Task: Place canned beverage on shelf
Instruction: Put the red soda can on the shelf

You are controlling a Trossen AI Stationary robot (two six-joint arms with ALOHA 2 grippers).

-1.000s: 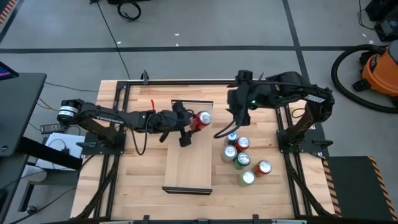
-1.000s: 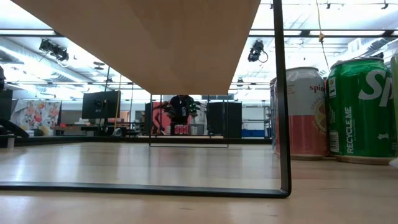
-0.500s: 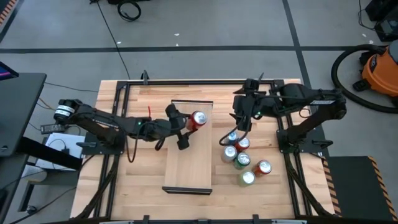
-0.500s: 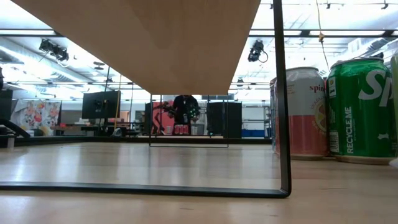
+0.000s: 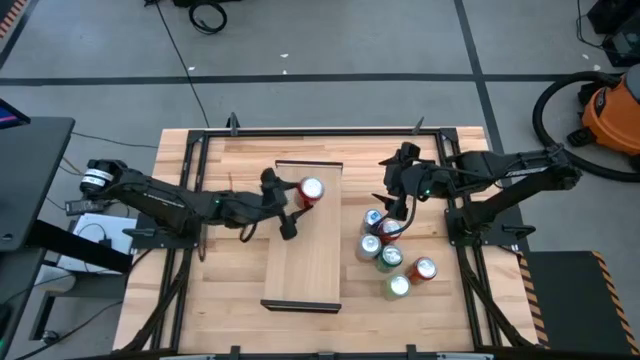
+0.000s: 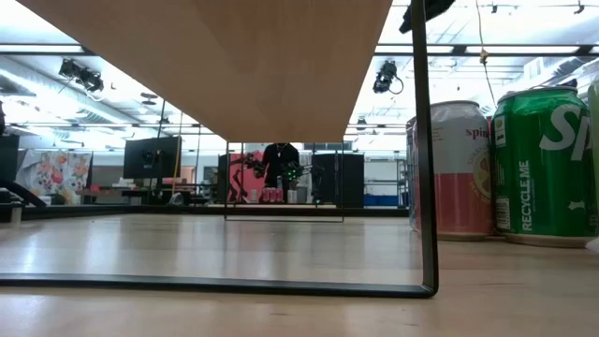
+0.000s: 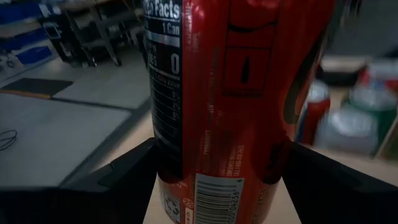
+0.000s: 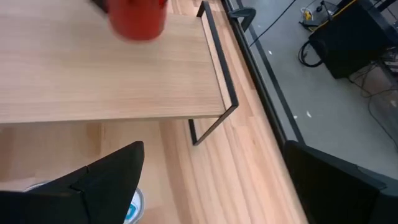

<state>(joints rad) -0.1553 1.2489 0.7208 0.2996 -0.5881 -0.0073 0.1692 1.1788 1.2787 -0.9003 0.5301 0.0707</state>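
Note:
A red can (image 5: 310,190) is over the far end of the light-wood shelf (image 5: 305,260), which stands on the plank table. My left gripper (image 5: 292,203) reaches in from the table's left and is shut on this can, which fills the left wrist view (image 7: 224,106). My right gripper (image 5: 393,203) is open and empty, just right of the shelf and above the far end of a group of cans (image 5: 385,250). Its wrist view (image 8: 214,149) shows the shelf (image 8: 93,74) and the red can (image 8: 140,18) beyond it. My left gripper pinches the red can's side wall, low on its body (image 7: 180,180), between its two fingers (image 7: 118,180), one on each side. The fingers come roughly level from the table's left. The can stands upright in the hold; I cannot tell whether its bottom touches the shelf.
Several cans, red, green and blue-white, stand close together on the table right of the shelf; two show large in the low view (image 6: 459,168), (image 6: 543,164). A black metal frame (image 5: 205,160) runs along the table's sides.
My left gripper has drawn the red can a little toward the table's left, over the shelf's far end, still upright. My right gripper has come down and a little nearer, and is now over the can group.

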